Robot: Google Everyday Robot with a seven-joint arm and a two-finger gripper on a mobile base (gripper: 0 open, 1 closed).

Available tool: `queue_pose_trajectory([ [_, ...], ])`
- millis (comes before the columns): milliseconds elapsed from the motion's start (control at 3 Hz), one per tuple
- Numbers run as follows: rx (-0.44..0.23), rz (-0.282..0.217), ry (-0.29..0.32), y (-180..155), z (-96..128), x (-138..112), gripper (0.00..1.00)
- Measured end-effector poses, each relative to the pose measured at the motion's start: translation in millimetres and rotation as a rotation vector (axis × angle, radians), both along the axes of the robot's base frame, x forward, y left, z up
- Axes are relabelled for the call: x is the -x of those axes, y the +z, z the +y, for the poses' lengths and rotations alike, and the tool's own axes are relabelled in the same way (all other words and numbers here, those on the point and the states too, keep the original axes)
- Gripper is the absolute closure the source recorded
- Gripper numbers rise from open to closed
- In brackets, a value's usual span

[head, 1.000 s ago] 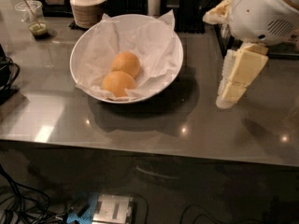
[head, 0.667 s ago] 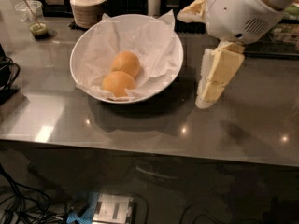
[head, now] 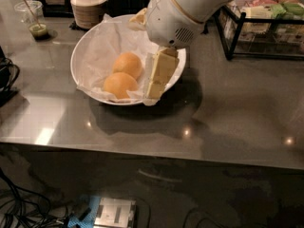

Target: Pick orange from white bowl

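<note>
The white bowl (head: 85, 51), wide and shallow and lined with crumpled white paper, stands on the grey table. Two oranges lie in it: one in front (head: 119, 85) and one behind it (head: 127, 64), touching each other. My gripper (head: 156, 88) hangs from the white arm over the bowl's right rim. Its cream fingers (head: 160, 72) point down, just right of the oranges and not touching them. It holds nothing that I can see.
A small ribbed beige lidded container (head: 88, 5) stands behind the bowl. A clear cup with green liquid (head: 33, 19) is at the far left. A black wire rack with packets (head: 266, 18) is at the back right. Cables lie at the left edge and on the floor.
The arm and gripper have moved left, from beside the bowl on the right to over the bowl's right rim. The oranges and the bowl have not moved.
</note>
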State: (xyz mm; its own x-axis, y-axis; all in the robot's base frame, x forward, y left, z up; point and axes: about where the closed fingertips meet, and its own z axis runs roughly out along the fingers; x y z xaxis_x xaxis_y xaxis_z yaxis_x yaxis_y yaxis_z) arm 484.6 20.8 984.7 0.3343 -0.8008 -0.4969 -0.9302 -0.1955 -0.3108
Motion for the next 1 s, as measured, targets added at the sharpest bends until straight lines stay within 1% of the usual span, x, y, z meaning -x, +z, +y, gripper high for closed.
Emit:
queue_pose_trajectory([
  [333, 0.000, 0.000, 0.000, 0, 0, 0, 0.00],
  [667, -0.046, -0.076, 0.030, 24, 13, -12, 0.00],
  [1000, -0.081, -0.149, 0.076, 59, 30, -31, 0.00],
])
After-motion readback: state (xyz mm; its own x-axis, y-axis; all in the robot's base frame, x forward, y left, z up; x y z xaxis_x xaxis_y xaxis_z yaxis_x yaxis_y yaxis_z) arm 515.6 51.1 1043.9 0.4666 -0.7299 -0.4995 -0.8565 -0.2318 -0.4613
